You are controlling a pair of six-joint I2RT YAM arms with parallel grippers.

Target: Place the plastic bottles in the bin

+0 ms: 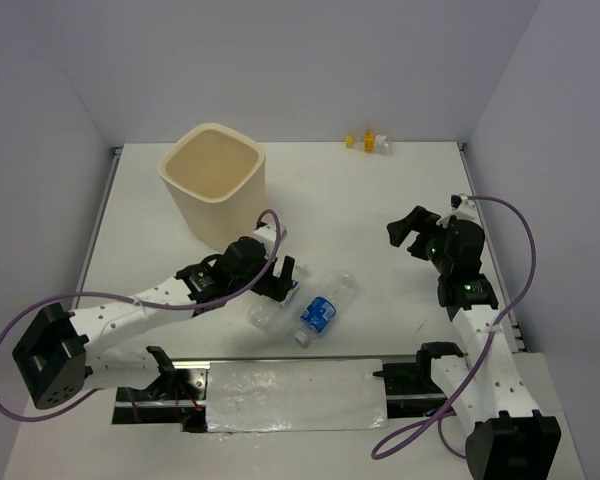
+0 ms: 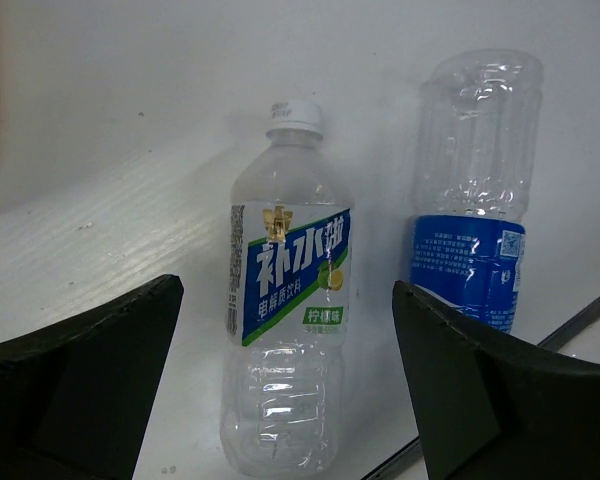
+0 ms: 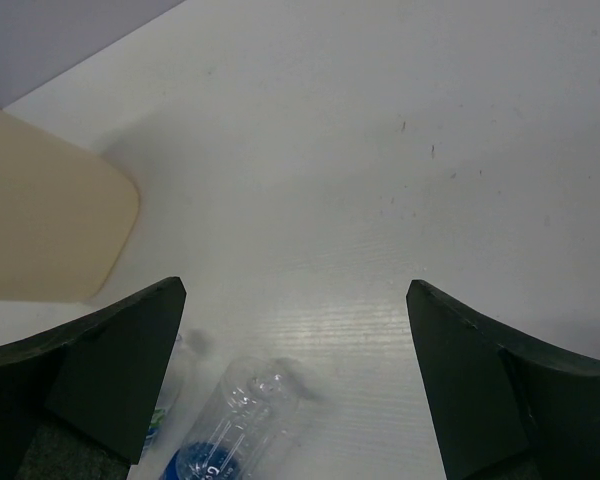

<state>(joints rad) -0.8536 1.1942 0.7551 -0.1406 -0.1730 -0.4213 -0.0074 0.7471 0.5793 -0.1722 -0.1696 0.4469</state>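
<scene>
The green-white label bottle (image 2: 285,330) lies on the table below the open jaws of my left gripper (image 2: 288,290), untouched; in the top view it (image 1: 268,314) is partly hidden under the left gripper (image 1: 282,282). The blue label bottle (image 1: 325,305) lies right beside it and also shows in the left wrist view (image 2: 472,200) and the right wrist view (image 3: 230,420). The tiny bottle with a yellow end (image 1: 368,141) lies at the far edge. The cream bin (image 1: 213,180) stands at the back left. My right gripper (image 1: 412,233) is open and empty, above bare table (image 3: 296,287).
The bin's wall shows at the left of the right wrist view (image 3: 40,230). A metal rail with a clear sheet (image 1: 295,393) runs along the near edge between the arm bases. Grey walls close in the table on three sides.
</scene>
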